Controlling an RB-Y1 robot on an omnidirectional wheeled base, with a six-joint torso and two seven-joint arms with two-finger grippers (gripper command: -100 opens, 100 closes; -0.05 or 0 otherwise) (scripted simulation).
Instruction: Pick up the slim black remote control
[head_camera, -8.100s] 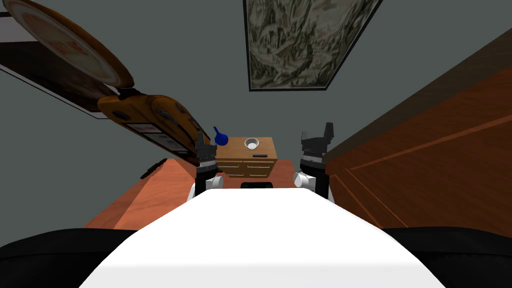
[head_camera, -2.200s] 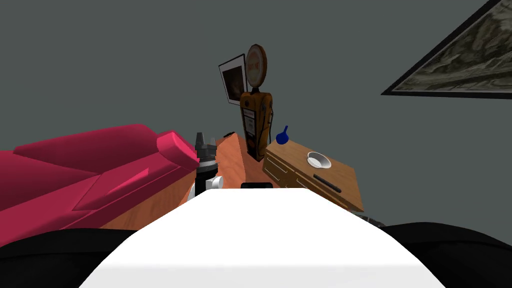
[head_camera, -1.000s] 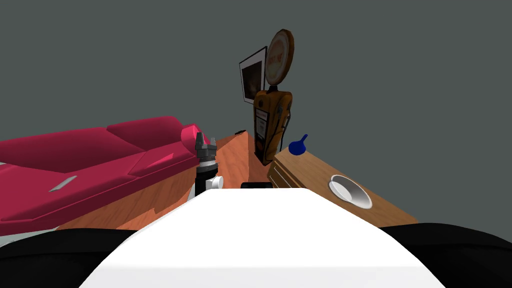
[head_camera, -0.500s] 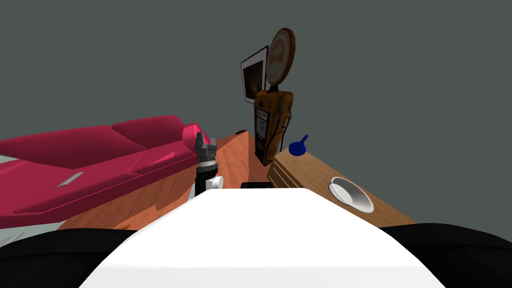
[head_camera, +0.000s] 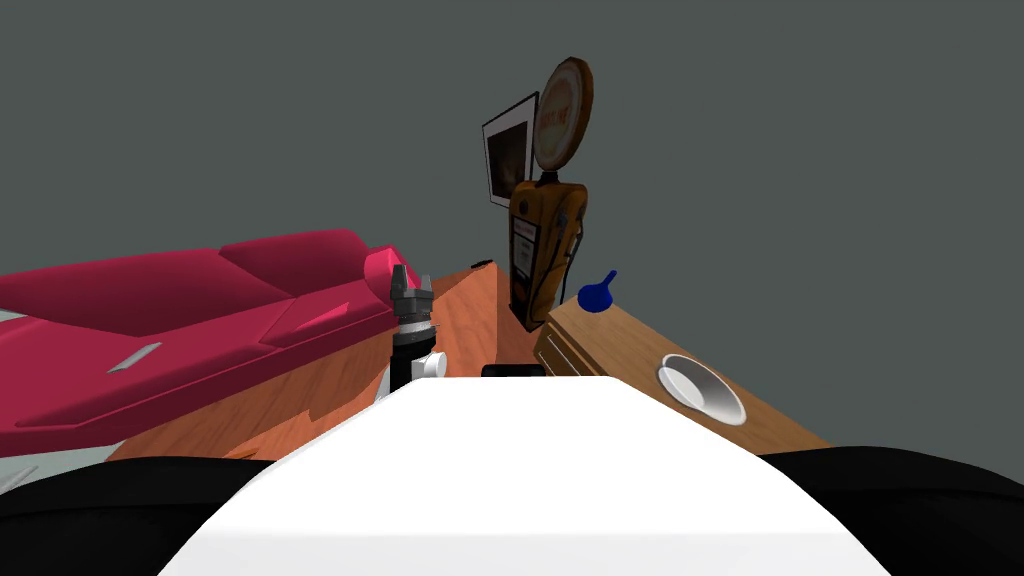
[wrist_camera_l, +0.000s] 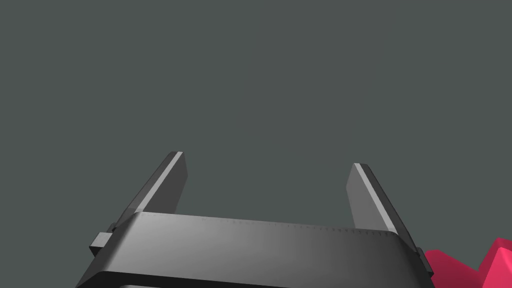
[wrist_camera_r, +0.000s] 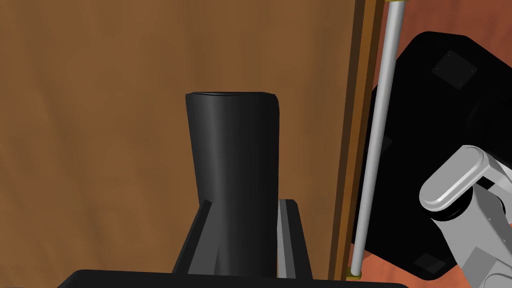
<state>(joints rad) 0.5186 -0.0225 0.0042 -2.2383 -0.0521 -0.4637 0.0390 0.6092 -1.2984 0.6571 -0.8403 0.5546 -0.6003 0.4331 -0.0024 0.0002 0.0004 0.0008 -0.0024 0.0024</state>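
Observation:
The slim black remote control (wrist_camera_r: 232, 165) lies flat on a brown wooden top (wrist_camera_r: 100, 125), running straight away from my right hand. My right gripper (wrist_camera_r: 246, 201) is low over its near end. Both fingers press against the remote's long sides. The remote's far end sticks out well beyond the fingertips. My left gripper (head_camera: 411, 290) is held up in front of my chest, beside the red sofa. Its fingers (wrist_camera_l: 167, 182) stand wide apart with nothing between them.
The wooden dresser (head_camera: 620, 350) stands at my right, carrying a white bowl (head_camera: 702, 388) and a blue flask (head_camera: 596, 294). A silver rod handle (wrist_camera_r: 380, 125) runs along its front edge. An orange gas pump (head_camera: 545, 240) stands behind it. The red sofa (head_camera: 180, 320) fills the left.
The head view has barely shifted over the last second. My right gripper's fingers have drawn in from wide open onto the remote's sides. The left arm has stayed put.

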